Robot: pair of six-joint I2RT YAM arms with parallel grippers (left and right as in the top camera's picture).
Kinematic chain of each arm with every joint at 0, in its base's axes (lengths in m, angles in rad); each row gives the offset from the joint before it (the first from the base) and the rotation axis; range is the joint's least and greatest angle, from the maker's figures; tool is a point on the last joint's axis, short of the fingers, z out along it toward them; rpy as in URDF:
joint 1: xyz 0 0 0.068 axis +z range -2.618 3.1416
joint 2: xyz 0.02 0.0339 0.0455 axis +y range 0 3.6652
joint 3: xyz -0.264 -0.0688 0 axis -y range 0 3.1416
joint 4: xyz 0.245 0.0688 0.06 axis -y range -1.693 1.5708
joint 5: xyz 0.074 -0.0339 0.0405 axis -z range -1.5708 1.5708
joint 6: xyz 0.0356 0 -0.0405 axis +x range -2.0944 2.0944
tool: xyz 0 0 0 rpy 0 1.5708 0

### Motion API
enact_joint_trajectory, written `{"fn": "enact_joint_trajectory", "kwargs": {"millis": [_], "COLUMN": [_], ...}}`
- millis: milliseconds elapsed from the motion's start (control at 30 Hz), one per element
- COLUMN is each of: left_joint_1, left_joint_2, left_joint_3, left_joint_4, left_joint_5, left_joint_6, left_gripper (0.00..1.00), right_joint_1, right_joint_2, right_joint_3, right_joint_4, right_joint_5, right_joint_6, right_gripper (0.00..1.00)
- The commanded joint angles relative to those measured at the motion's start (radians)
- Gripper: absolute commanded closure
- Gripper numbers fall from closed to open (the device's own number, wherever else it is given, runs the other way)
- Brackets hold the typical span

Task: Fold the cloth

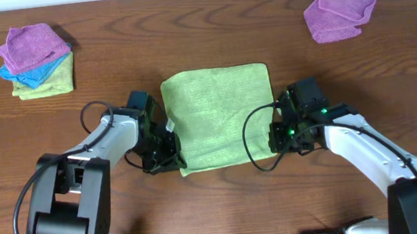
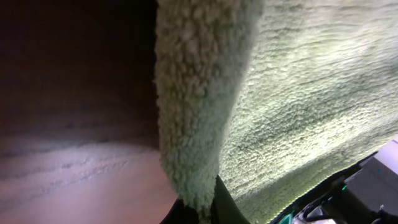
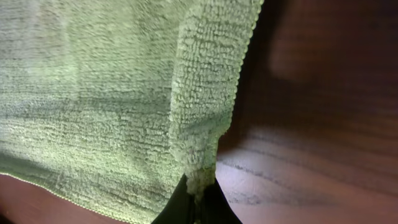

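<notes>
The green cloth is laid flat in the middle of the wooden table, roughly square, with its near edge lifted slightly at both corners. Its near left corner is pinched by the left gripper. In the left wrist view the jaws are seen closed on a raised fold of the fluffy fabric, which stands up from the dark fingers. The near right corner is clamped in the same way by the right gripper. In the right wrist view a ridge of cloth is drawn up into the closed jaws, with bare table beside it. Both arms are bent inward from the near edge of the table, one on each side of the cloth. Well apart, at the far left, a stack of folded cloths is seen, purple on blue on yellow-green. At the far right a purple cloth is lying crumpled.
</notes>
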Motion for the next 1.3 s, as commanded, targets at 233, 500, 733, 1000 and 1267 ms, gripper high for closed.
{"fn": "enact_joint_trajectory", "kwargs": {"millis": [233,500,733,1000,1267], "left_joint_1": [0.005,0.005,0.005,0.011,0.042], "left_joint_2": [-0.016,-0.016,-0.016,-0.048,-0.168], "left_joint_3": [-0.053,-0.053,-0.053,-0.051,0.006], "left_joint_4": [0.001,0.006,0.005,0.061,0.079], "left_joint_5": [-0.061,-0.075,-0.087,0.015,-0.048], "left_joint_6": [0.040,0.044,0.050,-0.020,-0.134], "left_gripper": [0.94,0.94,0.94,0.94,0.94], "right_joint_1": [-0.003,-0.003,-0.003,-0.003,-0.003], "right_joint_2": [-0.008,-0.008,-0.012,-0.146,-0.190], "right_joint_3": [-0.031,-0.031,-0.032,-0.031,-0.031], "right_joint_4": [0.015,0.016,0.019,0.112,0.177], "right_joint_5": [0.086,0.146,0.148,0.177,0.184], "right_joint_6": [0.038,0.052,0.085,0.192,0.230], "right_gripper": [0.98,0.98,0.98,0.98,0.99]}}
